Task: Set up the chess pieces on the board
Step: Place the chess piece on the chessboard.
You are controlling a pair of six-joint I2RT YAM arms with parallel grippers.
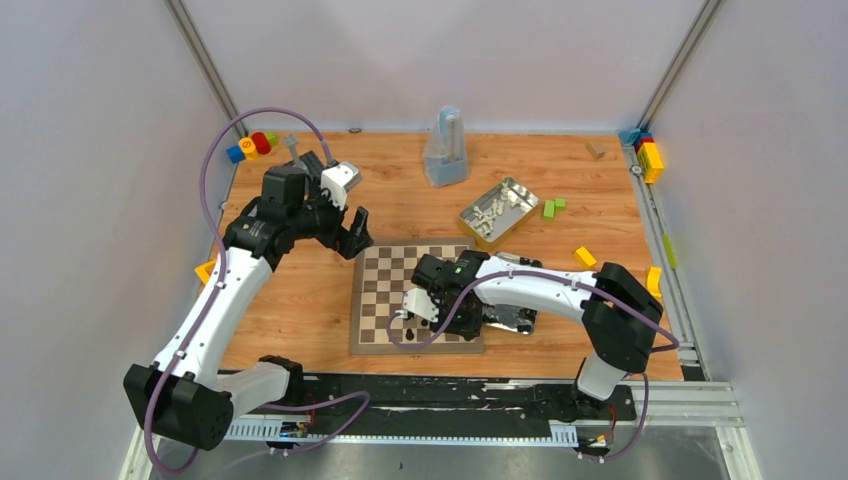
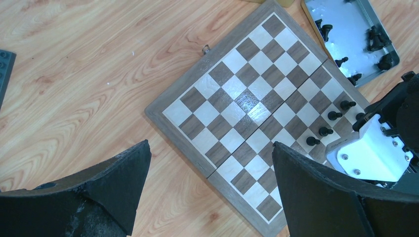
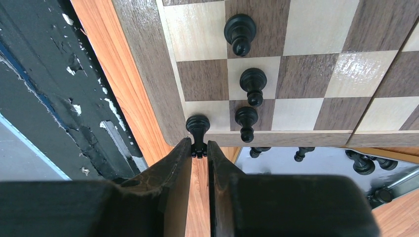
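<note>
Right end effector (image 3: 199, 148) grasps a black rook (image 3: 197, 126) at the board's (image 3: 143, 59) near edge — three pawns (image 3: 253, 84) adjacent; left end effector (image 2: 210, 148) released, hovering.

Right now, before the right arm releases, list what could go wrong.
1. The right gripper pinches only the top of a black rook at the very corner of the board, by the border. Released there, it could land off its square or topple off the edge.
2. The neighbouring pawn stands close beside the gripper's fingers, so opening wide may knock it over.
</note>
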